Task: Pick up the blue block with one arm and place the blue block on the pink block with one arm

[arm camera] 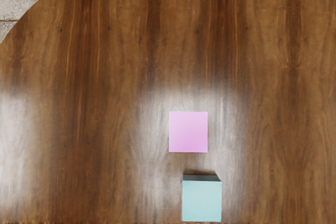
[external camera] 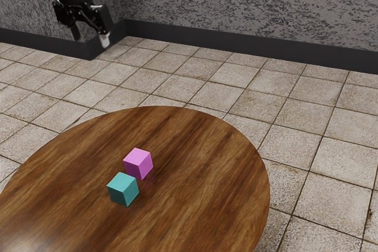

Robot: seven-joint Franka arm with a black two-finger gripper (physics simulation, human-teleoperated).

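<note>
A blue block (external camera: pixel 123 189) rests on the round wooden table (external camera: pixel 195 205), just in front of a pink block (external camera: pixel 138 163) and nearly touching it. My gripper (external camera: pixel 90 35) hangs high at the exterior view's upper left, far above the table, its fingers apart with nothing between them. From the wrist camera, looking straight down, the pink block (arm camera: pixel 188 131) lies beside the blue block (arm camera: pixel 202 199) with a small gap, both on the table (arm camera: pixel 79 129).
The table's curved edge (external camera: pixel 260 163) falls away to a tiled floor (external camera: pixel 307 104). A speckled wall with a dark baseboard (external camera: pixel 248 42) runs behind. Bare wood surrounds the two blocks.
</note>
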